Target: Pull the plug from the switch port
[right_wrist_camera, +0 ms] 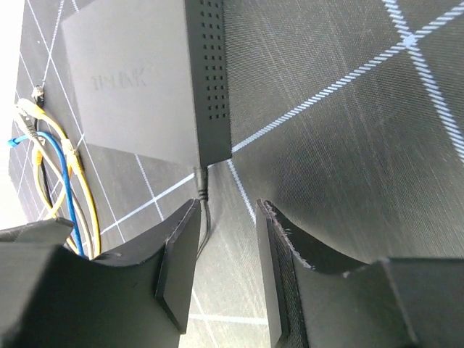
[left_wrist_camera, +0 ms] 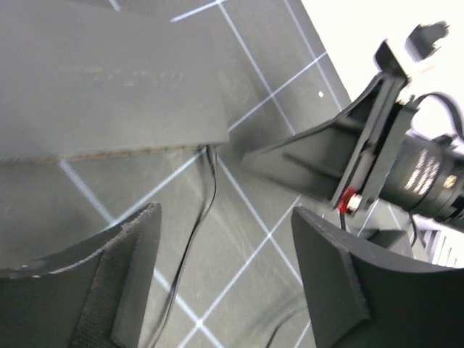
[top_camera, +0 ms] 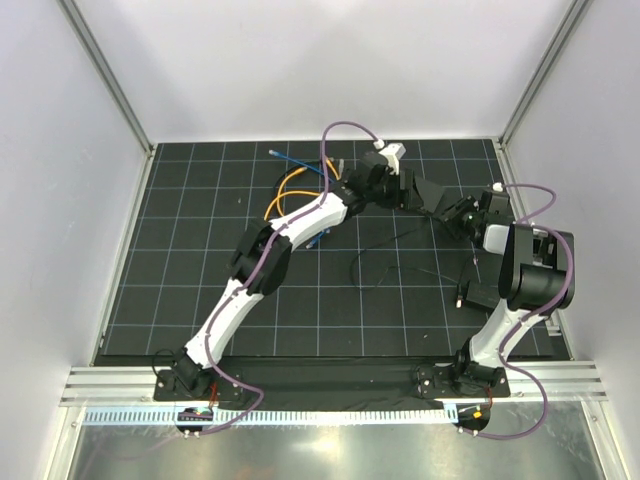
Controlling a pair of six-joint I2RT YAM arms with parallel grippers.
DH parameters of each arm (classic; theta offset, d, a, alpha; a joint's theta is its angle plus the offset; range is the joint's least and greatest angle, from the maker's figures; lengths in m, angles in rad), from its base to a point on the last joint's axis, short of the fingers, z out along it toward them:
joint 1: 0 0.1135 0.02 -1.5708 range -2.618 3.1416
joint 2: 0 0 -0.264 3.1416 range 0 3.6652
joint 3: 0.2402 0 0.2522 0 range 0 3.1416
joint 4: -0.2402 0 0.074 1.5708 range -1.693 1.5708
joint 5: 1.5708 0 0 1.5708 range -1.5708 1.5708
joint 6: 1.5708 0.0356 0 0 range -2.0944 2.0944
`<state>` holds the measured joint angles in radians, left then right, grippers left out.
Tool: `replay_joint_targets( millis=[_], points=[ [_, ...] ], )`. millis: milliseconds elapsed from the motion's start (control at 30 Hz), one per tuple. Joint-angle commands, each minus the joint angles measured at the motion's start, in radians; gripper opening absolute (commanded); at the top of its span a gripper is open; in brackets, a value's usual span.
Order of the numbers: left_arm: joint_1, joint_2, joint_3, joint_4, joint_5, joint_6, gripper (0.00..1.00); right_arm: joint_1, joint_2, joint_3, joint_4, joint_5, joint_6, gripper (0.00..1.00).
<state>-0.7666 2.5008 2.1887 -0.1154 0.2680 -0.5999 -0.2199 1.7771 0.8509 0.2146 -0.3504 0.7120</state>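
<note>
Black fingers of the right gripper (right_wrist_camera: 228,217) stood slightly apart astride a thin black cable (right_wrist_camera: 207,221), gripping nothing. Just ahead lay the flat matte-black rectangular switch (right_wrist_camera: 138,80), its perforated side running away and its small black plug (right_wrist_camera: 201,176) pointing toward these jaws. Opposite, the left gripper (left_wrist_camera: 228,214) stood wide open.

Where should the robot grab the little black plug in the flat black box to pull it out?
Pinch the stubby barrel of the small black plug, right where it leaves the flat matte-black switch. Come along its thin black cable: the plug points straight at the right gripper.
</note>
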Motion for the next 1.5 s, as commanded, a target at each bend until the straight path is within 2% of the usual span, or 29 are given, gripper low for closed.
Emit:
replay_joint_targets(
  millis=[0, 200, 367, 400, 433, 500, 533, 567, 700, 833, 933, 1100, 1200, 1233, 1367, 1467],
  points=[
    [0.006, 0.056, 0.112, 0.019, 0.065, -0.021, 0.73, 0.013, 0.033, -0.004, 0.106, -0.03, 0.043, 0.44],
    [0.007, 0.09, 0.06, 0.212, 0.086, -0.095, 0.73, 0.021, 0.067, 0.004, 0.131, -0.041, 0.05, 0.43],
    [0.006, 0.127, 0.089, 0.22, 0.1, -0.121, 0.73, 0.021, 0.097, 0.011, 0.154, -0.058, 0.064, 0.41],
    [0.006, 0.127, 0.085, 0.212, 0.09, -0.126, 0.71, 0.021, 0.102, 0.013, 0.158, -0.059, 0.067, 0.4],
    [0.006, 0.127, 0.077, 0.212, 0.082, -0.142, 0.64, 0.022, 0.111, 0.013, 0.161, -0.062, 0.072, 0.4],
    [0.006, 0.136, 0.078, 0.195, 0.053, -0.172, 0.56, 0.021, 0.117, 0.017, 0.167, -0.062, 0.078, 0.38],
    [0.006, 0.141, 0.083, 0.185, 0.037, -0.217, 0.48, 0.021, 0.125, 0.019, 0.172, -0.064, 0.081, 0.37],
    [0.006, 0.147, 0.086, 0.166, 0.021, -0.245, 0.46, 0.021, 0.128, 0.017, 0.174, -0.067, 0.083, 0.36],
    [0.003, 0.141, 0.059, 0.123, -0.058, -0.392, 0.47, 0.024, 0.137, 0.027, 0.177, -0.068, 0.086, 0.35],
    [-0.003, 0.115, 0.023, 0.118, -0.156, -0.477, 0.58, 0.033, 0.146, 0.039, 0.17, -0.064, 0.075, 0.34],
    [-0.005, 0.142, 0.092, 0.068, -0.171, -0.506, 0.62, 0.04, 0.153, 0.046, 0.164, -0.058, 0.067, 0.33],
    [-0.003, 0.184, 0.118, 0.069, -0.2, -0.644, 0.62, 0.042, 0.157, 0.053, 0.16, -0.056, 0.066, 0.29],
    [-0.005, 0.214, 0.138, 0.089, -0.199, -0.738, 0.59, 0.044, 0.16, 0.054, 0.16, -0.059, 0.064, 0.28],
    [-0.007, 0.223, 0.147, 0.088, -0.197, -0.77, 0.55, 0.044, 0.162, 0.054, 0.16, -0.061, 0.064, 0.28],
    [-0.002, 0.247, 0.161, 0.083, -0.181, -0.83, 0.55, 0.042, 0.16, 0.069, 0.117, -0.058, 0.032, 0.27],
    [0.0, 0.257, 0.151, 0.138, -0.17, -0.866, 0.53, 0.042, 0.163, 0.077, 0.108, -0.067, 0.018, 0.26]
  ],
)
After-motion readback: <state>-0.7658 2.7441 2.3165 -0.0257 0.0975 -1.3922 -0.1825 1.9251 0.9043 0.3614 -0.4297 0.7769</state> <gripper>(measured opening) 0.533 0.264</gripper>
